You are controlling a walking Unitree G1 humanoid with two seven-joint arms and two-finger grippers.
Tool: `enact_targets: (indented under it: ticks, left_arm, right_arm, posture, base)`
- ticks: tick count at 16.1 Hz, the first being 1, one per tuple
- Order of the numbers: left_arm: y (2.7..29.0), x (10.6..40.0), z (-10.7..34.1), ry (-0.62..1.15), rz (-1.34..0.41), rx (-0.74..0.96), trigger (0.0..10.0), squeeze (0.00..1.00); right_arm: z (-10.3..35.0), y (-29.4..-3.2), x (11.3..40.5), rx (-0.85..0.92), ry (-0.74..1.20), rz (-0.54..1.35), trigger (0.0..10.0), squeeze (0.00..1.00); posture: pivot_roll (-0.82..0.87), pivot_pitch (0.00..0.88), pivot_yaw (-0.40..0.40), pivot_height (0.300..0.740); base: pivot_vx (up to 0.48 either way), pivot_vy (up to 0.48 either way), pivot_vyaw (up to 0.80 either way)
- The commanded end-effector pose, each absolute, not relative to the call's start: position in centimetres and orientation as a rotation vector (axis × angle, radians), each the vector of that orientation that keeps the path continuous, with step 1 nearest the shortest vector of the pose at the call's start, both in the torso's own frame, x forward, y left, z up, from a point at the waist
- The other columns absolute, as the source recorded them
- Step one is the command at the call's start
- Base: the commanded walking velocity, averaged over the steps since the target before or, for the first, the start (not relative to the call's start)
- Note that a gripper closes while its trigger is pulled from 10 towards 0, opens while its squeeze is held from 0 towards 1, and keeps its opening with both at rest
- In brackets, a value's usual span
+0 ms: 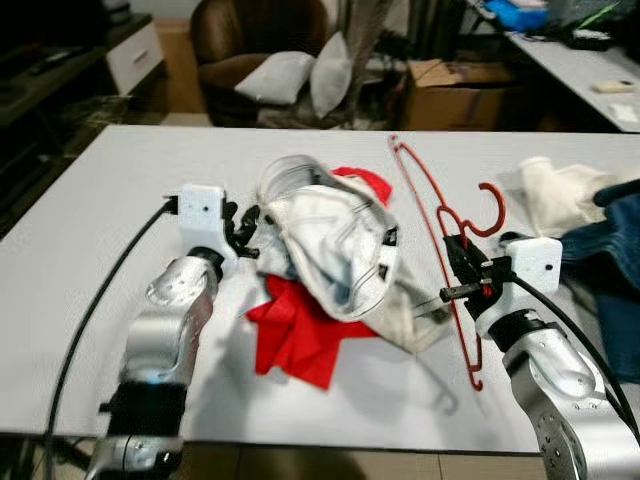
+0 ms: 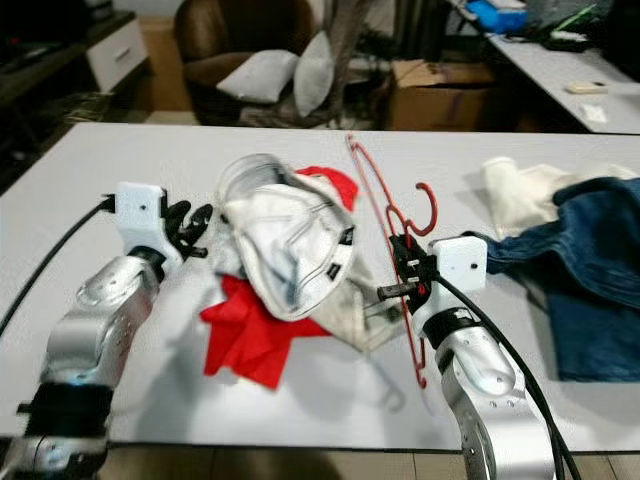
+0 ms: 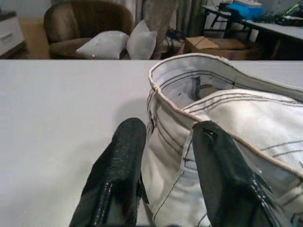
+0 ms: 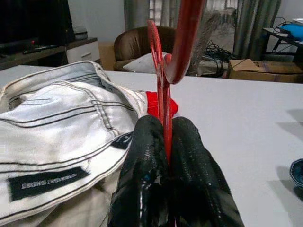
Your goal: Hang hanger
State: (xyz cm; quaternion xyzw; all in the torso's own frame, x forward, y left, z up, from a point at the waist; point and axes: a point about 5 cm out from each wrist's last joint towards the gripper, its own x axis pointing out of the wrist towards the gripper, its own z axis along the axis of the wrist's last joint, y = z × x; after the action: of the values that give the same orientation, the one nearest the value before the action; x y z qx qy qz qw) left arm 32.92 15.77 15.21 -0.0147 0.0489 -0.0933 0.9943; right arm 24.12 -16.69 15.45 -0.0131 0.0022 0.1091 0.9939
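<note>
While the white table [image 1: 120, 200] carries a heap of clothes, the head views place the red hanger [image 1: 425, 200] on its right part, raised at an angle beside the white jeans [image 1: 335, 250]. The right gripper [image 1: 462, 268] clamps its wire just below the hook. The left gripper [image 1: 243, 228] sits at the jeans' left edge, above a red cloth [image 1: 300, 335]. Blue jeans [image 1: 610, 250] lie further right, apart from the hanger.

Left wrist view: both fingers [image 3: 118, 175] stand well apart, with nothing between them yet; the white jeans are just beyond the fingertips.

Right wrist view: the two fingers [image 4: 142, 170] are pressed together on the hanger [image 4: 163, 94], the wire running up between them and the hook curving overhead.

Assessment: the step in hand appears to be getting the white jeans onto the hanger. To do it well, the right grip should hold firm near the hook so the frame does not swing, while the left closes fully on the waistband before lifting. The lower bar should be kept free of the red cloth.
</note>
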Motion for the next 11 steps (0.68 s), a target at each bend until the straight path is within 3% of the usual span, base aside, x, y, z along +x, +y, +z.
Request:
enact_targets:
  ticks: [1,6,7,8,11]
  left_arm:
    - [15.9,33.8,15.8,0.100,-0.170,-0.026,10.0,1.00]
    - [16.0,35.8,15.3,0.156,-0.210,-0.097,10.0,1.00]
    - [16.0,36.2,15.2,0.170,-0.212,-0.116,10.0,0.31]
    - [16.0,36.5,15.1,0.183,-0.218,-0.125,10.0,0.00]
    - [16.2,37.8,15.1,0.196,-0.187,-0.088,10.0,0.00]
  right_arm:
    - [15.7,-17.0,24.4,-0.038,-0.002,0.203,10.0,0.00]
    - [15.7,-16.8,24.9,-0.093,0.018,0.219,10.0,0.00]
    - [15.7,-16.9,24.9,-0.099,0.018,0.218,10.0,0.00]
    - [15.7,-16.9,24.8,-0.102,0.020,0.219,10.0,0.00]
    - [15.3,-16.8,24.6,-0.111,0.040,0.225,10.0,0.00]
  posture:
    - [-0.05,0.000,0.029,0.740]
    - [-0.06,0.000,0.053,0.740]
    - [-0.06,0.000,0.053,0.740]
    - [-0.06,0.000,0.053,0.740]
    - [-0.07,0.000,0.053,0.740]
  base:
    - [0.000,0.000,0.00]
    - [0.000,0.000,0.00]
    - [0.000,0.000,0.00]
    - [0.000,0.000,0.00]
    - [0.000,0.000,0.00]
